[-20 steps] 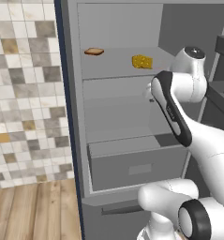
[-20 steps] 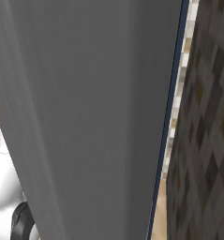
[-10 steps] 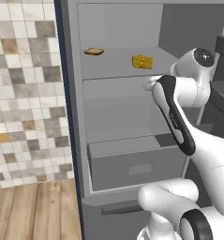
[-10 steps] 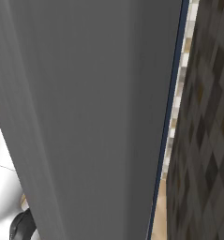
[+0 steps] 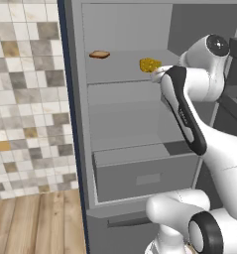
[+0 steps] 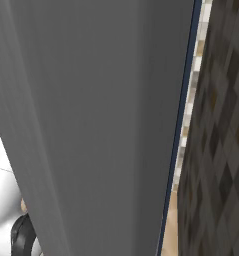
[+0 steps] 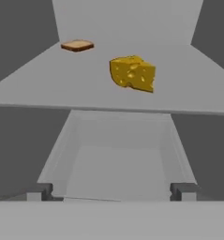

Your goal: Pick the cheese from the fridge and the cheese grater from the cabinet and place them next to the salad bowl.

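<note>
Facing the cheese (image 7: 132, 73) on a fridge (image 5: 125, 69) shelf, tool (image 7: 112, 191) spread wide, holding nothing

cheese (image 7: 132, 73): yellow-orange, dotted with darker holes | bread slice (image 7: 77, 45): brown crust, paler tan top | fridge (image 5: 125, 124): plain grey shelves and drawer, dark navy edge (a thin stripe down the side) | wall tiles (image 5: 23, 94): mottled beige, grey, white, ochre squares | floor (image 5: 35, 223): light wood planks

Cheese (image 5: 149, 64) lower right corner hidden in left base view – arm (image 5: 182, 106) covers it
</note>
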You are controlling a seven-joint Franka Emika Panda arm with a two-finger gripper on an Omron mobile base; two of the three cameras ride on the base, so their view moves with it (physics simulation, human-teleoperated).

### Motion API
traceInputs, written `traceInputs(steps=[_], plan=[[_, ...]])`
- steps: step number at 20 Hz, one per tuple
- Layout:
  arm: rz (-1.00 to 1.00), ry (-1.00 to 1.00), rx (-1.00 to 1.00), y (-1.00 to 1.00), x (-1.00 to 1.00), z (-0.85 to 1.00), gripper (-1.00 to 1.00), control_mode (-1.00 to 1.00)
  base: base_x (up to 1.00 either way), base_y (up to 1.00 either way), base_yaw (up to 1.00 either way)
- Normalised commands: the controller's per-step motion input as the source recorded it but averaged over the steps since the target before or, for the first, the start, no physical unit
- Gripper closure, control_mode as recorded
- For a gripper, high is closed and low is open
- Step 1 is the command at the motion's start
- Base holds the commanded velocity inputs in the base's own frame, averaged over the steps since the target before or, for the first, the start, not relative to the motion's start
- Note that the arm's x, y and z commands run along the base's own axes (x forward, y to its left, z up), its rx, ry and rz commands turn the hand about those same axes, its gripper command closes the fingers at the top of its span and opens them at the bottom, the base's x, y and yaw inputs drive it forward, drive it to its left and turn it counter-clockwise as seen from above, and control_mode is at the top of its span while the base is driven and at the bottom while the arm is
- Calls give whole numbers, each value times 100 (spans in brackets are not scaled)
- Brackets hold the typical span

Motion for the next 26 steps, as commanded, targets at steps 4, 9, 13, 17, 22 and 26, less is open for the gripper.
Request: traceInputs(steps=[4,9,13,17,22,26], plan=[[0,-12,0,0,0,56,-100,-100,0,0,0],[0,-12,0,0,32,19,-100,-100,0,0,0],[0,-2,-3,-1,75,-5,-100,-100,0,0,0],[0,0,-4,-1,19,-14,-100,-100,0,0,0],[2,0,0,-13,5,-3,-100,-100,0,0,0],[3,0,0,-22,21,-13,-100,-100,0,0,0]])
